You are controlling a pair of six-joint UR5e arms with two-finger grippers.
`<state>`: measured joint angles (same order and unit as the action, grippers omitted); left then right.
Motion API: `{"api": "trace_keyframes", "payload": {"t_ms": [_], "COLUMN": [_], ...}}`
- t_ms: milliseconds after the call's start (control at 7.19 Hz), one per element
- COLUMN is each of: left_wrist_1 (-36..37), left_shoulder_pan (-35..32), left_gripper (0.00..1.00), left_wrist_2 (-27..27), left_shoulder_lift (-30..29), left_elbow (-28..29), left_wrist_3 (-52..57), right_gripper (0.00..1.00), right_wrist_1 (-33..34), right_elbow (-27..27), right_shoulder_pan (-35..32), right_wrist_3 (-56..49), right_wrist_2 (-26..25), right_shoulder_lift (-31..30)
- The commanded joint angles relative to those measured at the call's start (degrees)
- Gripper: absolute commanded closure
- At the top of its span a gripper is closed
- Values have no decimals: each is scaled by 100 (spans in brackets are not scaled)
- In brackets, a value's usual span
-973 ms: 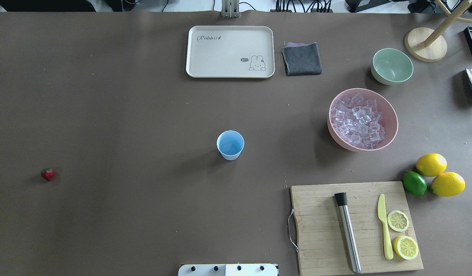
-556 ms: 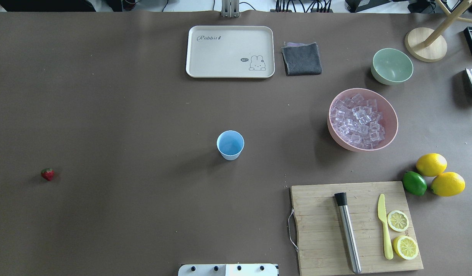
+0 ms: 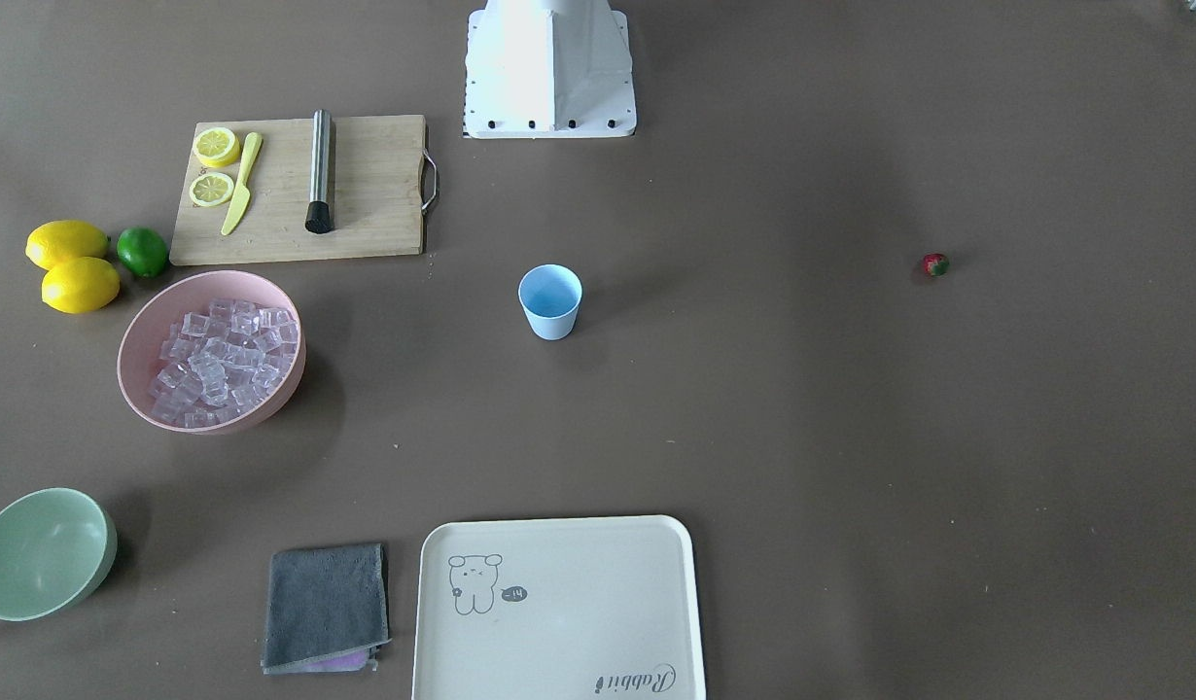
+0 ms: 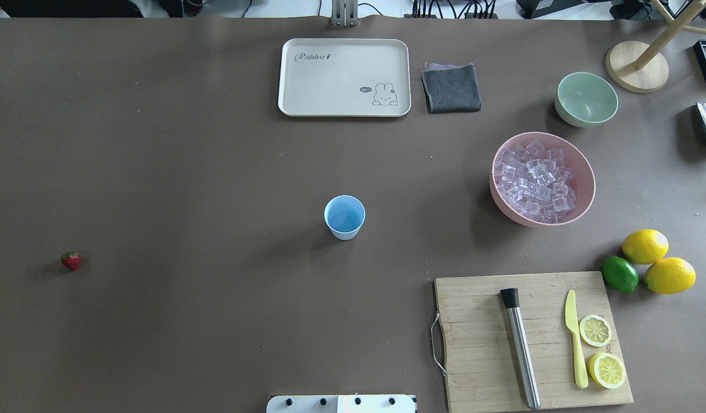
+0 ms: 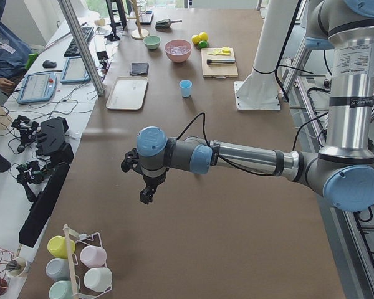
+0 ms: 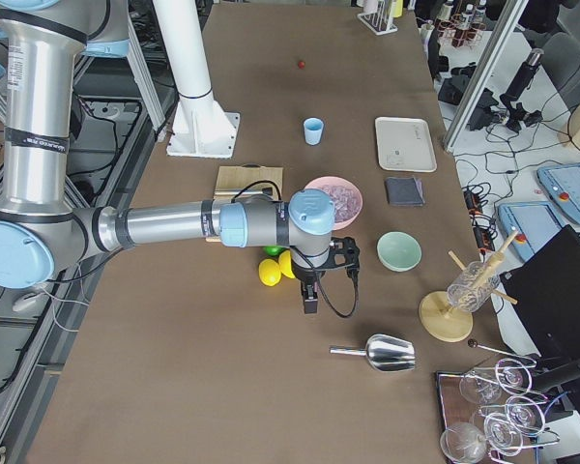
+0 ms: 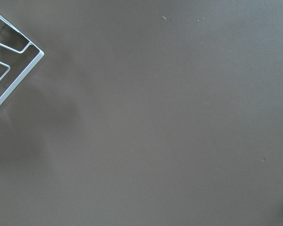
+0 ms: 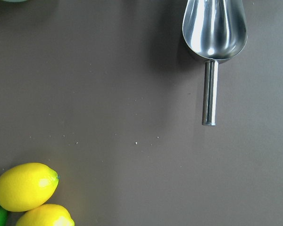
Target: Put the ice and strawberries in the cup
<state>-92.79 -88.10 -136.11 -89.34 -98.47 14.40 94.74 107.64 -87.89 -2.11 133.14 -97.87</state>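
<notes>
The light blue cup (image 4: 344, 217) stands upright near the table's middle; it also shows in the front view (image 3: 550, 301). It looks empty. The ice (image 4: 535, 180) is a heap of clear cubes in the pink bowl (image 4: 588, 175) on the right. One small red strawberry (image 4: 71, 261) lies alone at the far left. My left gripper (image 5: 147, 192) hangs over bare table beyond the strawberry's end. My right gripper (image 6: 310, 302) hangs over the table past the lemons, near a metal scoop (image 8: 215, 28). I cannot tell whether either is open or shut. Neither wrist view shows fingers.
A cutting board (image 4: 479, 338) holds a steel muddler (image 4: 520, 350), a yellow knife (image 4: 575, 338) and lemon halves. Two lemons (image 4: 644, 246) and a lime (image 4: 620, 274) lie beside it. A pale green bowl (image 4: 586, 98), grey cloth (image 4: 451, 88) and cream tray (image 4: 344, 77) sit at the far edge. A wire cup rack (image 5: 81, 268) stands at the left end.
</notes>
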Motion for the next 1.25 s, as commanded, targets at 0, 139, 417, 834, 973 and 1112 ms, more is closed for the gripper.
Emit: {"api": "trace_keyframes", "payload": {"t_ms": [0,139,417,834,973,1112], "left_wrist_1": [-29,-29,-72,-275,-275,-275], "left_shoulder_pan": [81,134,344,390,390,390], "left_gripper": [2,2,2,2,3,2], "left_wrist_2": [-99,-239,-249,-249,-249,-249], "left_shoulder_lift": [-57,-58,-75,-66,-66,-58], "left_elbow": [-5,38,-5,30,21,13], "left_wrist_3": [-391,-420,-447,-473,-473,-464], "right_gripper": [0,0,0,0,0,0], "right_wrist_1": [9,9,9,-69,-488,-1023], "right_elbow": [143,195,205,213,118,-101], "right_shoulder_pan": [113,436,1235,2641,2906,3196], "right_wrist_3": [732,1399,2769,4749,5137,5559], "right_wrist_2": [281,283,196,-707,-832,-1025], "right_shoulder_lift": [406,653,1276,1955,1956,1965]}}
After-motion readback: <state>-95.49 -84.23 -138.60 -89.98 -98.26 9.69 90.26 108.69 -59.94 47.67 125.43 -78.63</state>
